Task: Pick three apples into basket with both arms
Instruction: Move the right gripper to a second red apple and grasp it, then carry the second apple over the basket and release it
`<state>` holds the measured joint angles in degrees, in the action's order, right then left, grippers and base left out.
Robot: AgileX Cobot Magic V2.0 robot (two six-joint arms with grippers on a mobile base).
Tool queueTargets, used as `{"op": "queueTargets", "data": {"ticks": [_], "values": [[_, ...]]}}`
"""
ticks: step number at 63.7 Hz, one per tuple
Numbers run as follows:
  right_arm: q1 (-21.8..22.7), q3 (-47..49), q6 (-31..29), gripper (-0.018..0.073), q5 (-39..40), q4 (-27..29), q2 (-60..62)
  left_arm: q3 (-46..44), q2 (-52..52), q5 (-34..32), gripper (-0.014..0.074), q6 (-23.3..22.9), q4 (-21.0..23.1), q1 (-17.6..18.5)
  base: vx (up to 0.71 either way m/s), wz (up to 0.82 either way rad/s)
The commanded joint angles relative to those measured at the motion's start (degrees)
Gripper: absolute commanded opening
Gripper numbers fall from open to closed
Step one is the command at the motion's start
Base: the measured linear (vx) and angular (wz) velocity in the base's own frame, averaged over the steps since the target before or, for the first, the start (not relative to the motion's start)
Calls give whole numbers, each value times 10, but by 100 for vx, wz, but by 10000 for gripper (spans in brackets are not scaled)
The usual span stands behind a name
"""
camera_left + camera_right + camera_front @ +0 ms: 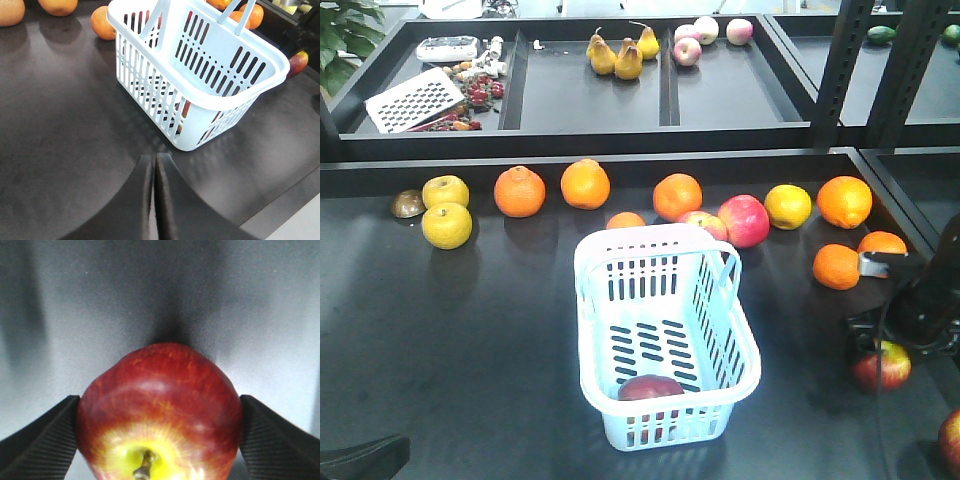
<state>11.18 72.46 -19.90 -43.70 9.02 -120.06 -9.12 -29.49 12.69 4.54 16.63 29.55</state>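
pale blue-white slotted plastic basket [588, 300] standing mid-worktop, nearer the front edge than the back. inside it, against the near wall, one dark red round apple [651, 387]. second dark red apple [160, 395], yellow-green around the stem, pinched on both flanks by the right arm's black ribbed fingers [42, 442], close to the right edge of the dark worktop [470, 340]. cannot tell whether resting on the surface or lifted off it. third dark red apple [951, 440] half cut off by the frame at the front right corner. left arm's black fingers [132, 200] clenched together on nothing, hanging over the worktop toward the front left corner, apart from the basket. along the back edge, a loose row of round oranges [520, 191], three yellow apples [447, 225] and two brighter pink-red apples [744, 220].
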Motion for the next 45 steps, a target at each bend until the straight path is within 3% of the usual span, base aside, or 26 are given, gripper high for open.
{"op": "queueTargets", "data": {"ticks": [1,4,22,32,45], "values": [[0,13,-34,52,-13,34,80,-14,0,-40,-6,-3,6,-1,0,0],[0,13,-51,-17,-32,53,103,-14,0,-40,-6,-3,6,-1,0,0],[-14,10,-161,-1,-192,216,272,-14,0,-40,-6,-3,6,-1,0,0],[-97,10,-169,-1,-212,256,329,-14,0,-41,-6,-3,6,-1,0,0],[-224,10,-135,17,-171,245,317,-14,0,-41,-6,-3,6,-1,0,0]]}}
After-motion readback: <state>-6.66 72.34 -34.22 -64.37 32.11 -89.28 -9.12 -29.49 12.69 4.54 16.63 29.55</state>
